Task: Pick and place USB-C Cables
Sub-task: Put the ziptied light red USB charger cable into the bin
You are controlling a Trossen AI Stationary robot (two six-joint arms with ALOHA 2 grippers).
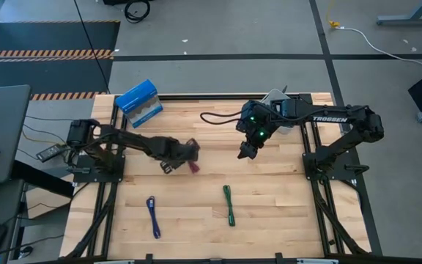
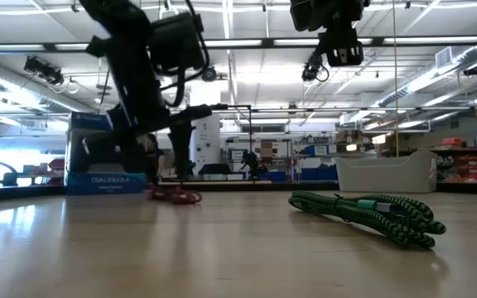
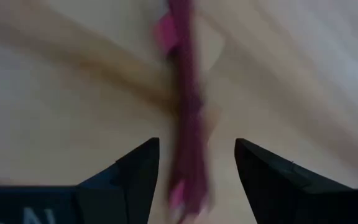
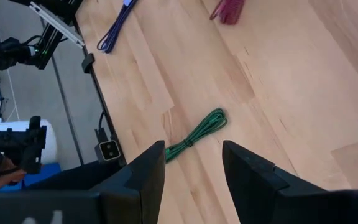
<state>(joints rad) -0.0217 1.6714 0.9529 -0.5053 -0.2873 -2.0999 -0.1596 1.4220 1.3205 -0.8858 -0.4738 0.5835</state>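
overhead, fluorescent lights shine above the pale wood table.

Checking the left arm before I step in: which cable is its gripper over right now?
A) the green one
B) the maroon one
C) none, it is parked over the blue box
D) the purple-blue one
B: the left gripper stands open with the maroon cable running between its fingers on the table.

The left arm reaches from the desk's left edge toward its middle, wrist bent down, its gripper low near the surface with jaws spread apart. The right arm extends in from the right side, its gripper raised high, pointing downward, jaws apparently parted as well.
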